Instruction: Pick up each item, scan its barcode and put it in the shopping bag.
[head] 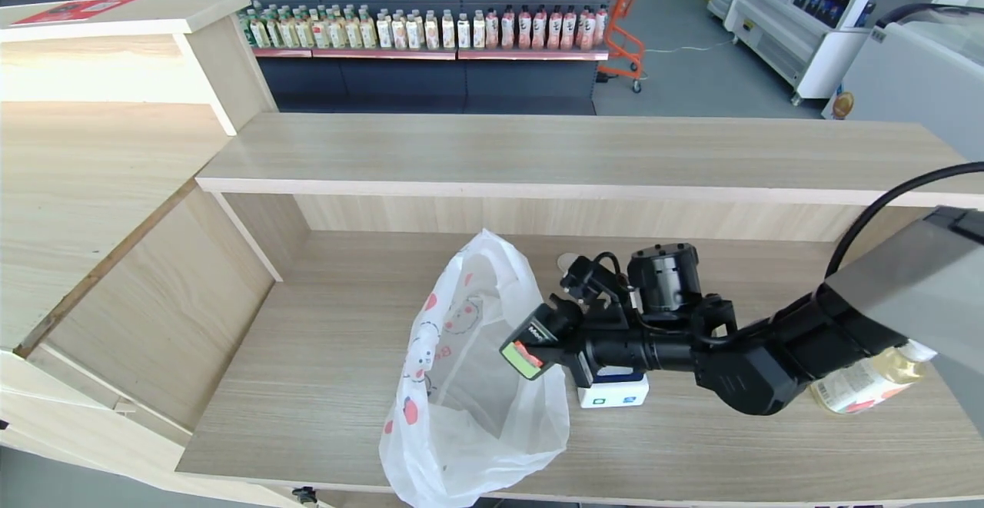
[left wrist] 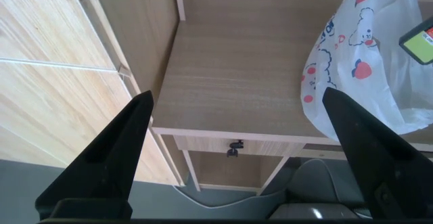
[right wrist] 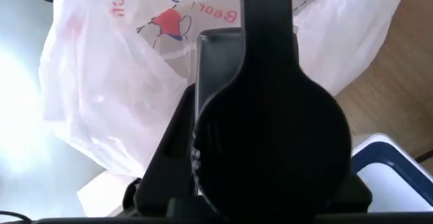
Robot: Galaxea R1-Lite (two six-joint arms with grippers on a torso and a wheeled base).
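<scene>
Checkout counter with bagging under way. The right gripper is clamped on a small dark packet with a green-and-red label, held at the rim of the shopping bag on the side facing the white-and-blue box, which we take to be the scanner. The packet is not yet released into the bag, so we judge this item to be in its last step, with the scan probably done. One bottle lies on the counter under the right arm, well apart from the bag, and has yet to be picked up, scanned and bagged. The left gripper hangs with its jaws spread wide and empty, off the counter's near edge beside the bag. We count one bag, one packet, one bottle and one box. We cannot tell whether the bag already holds anything.
</scene>
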